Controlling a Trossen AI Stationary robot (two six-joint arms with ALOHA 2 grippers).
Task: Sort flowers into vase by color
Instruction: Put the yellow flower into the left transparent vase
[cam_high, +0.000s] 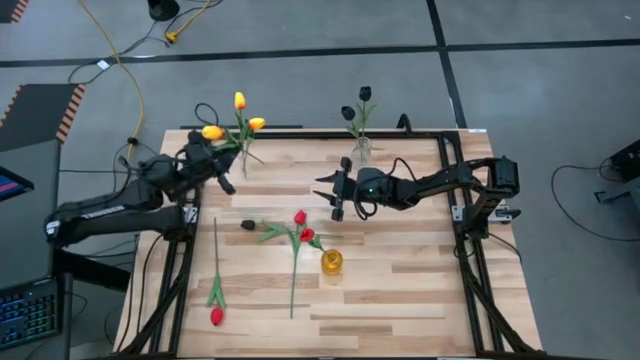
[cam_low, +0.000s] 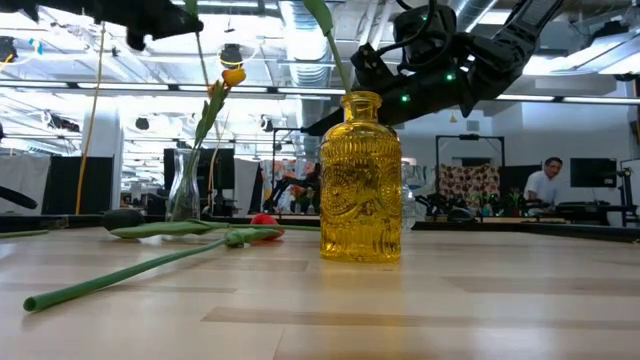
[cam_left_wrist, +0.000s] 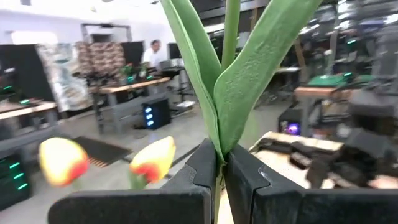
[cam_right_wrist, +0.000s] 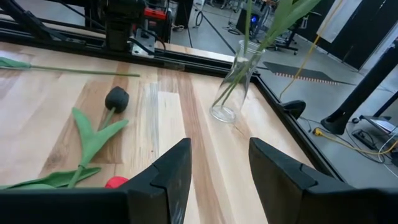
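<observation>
My left gripper (cam_high: 220, 172) (cam_left_wrist: 221, 158) is at the table's far left, shut on a tulip's green stem (cam_left_wrist: 231, 37) beside a clear vase (cam_high: 243, 160) that holds yellow tulips (cam_high: 240, 100) (cam_left_wrist: 152, 160). My right gripper (cam_high: 338, 192) (cam_right_wrist: 219, 168) hovers open over the far middle, near a second clear vase (cam_high: 360, 150) (cam_right_wrist: 231, 87) with black tulips (cam_high: 365, 93). A black tulip (cam_high: 248, 224) (cam_right_wrist: 116, 98) and two red tulips (cam_high: 300, 217) lie flat on the table. An amber glass vase (cam_high: 331, 262) (cam_low: 360, 180) with a third red one in it stands near the middle. My left gripper pinches the tulip's stem between its two fingers, right where the two leaves branch off (cam_left_wrist: 219, 149). The stem stands roughly upright, across the fingers, and the leaves rise above them. The stem's lower end and the flower's head are hidden in the wrist view.
Dark frame rails (cam_high: 465, 215) run along the table's left, right and far edges. Bare wood (cam_high: 420, 290) lies in the near right part of the table. Beyond the table is a room with benches, and a person (cam_low: 545, 180) sits there.
</observation>
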